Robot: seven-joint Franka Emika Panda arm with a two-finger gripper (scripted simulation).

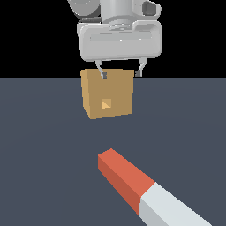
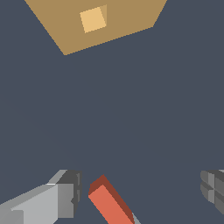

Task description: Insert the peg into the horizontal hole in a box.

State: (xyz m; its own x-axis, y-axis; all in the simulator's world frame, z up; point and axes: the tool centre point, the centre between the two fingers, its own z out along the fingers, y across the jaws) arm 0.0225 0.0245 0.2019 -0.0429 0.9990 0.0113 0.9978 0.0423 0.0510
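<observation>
The peg lies flat on the dark floor in the foreground of the exterior view, red-orange half toward the box, white half running off the lower right edge. Its red end also shows in the wrist view. The tan box stands behind it, with the small square hole in the lower part of its face; both show in the wrist view, box and hole. My gripper hangs open and empty above, its fingers wide apart on either side of the peg's red end.
A dark grey floor spreads around the box and peg. Black background lies behind the box.
</observation>
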